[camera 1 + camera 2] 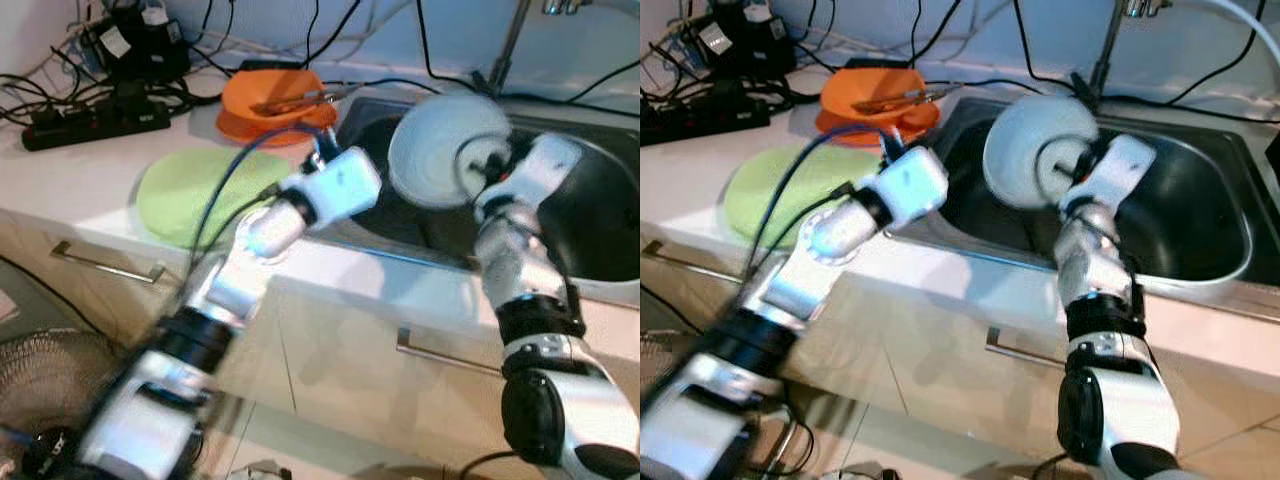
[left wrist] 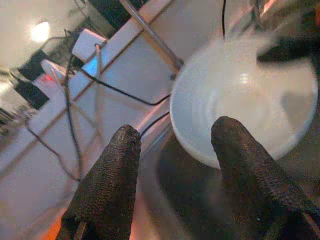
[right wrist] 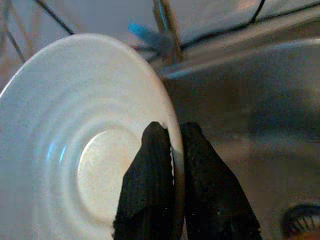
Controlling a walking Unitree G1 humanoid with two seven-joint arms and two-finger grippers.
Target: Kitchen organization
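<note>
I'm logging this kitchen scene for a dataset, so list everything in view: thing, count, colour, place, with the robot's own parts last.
white bowl: 1, white, held on edge above the sink, its rim pinched by the right gripper
sink: 1, steel, dark basin set in the counter
tap: 1, metal, behind the sink
orange plate: 1, orange, on the counter beside the sink, with utensils lying on it
green plate: 1, pale green, on the counter in front of the orange plate
power strip: 1, black, at the counter's back with many cables
cabinet handles: 2, metal, on the fronts below the counter
right gripper: 1, black fingers, shut on the white bowl
left gripper: 1, black fingers, open, pointing at the white bowl
</note>
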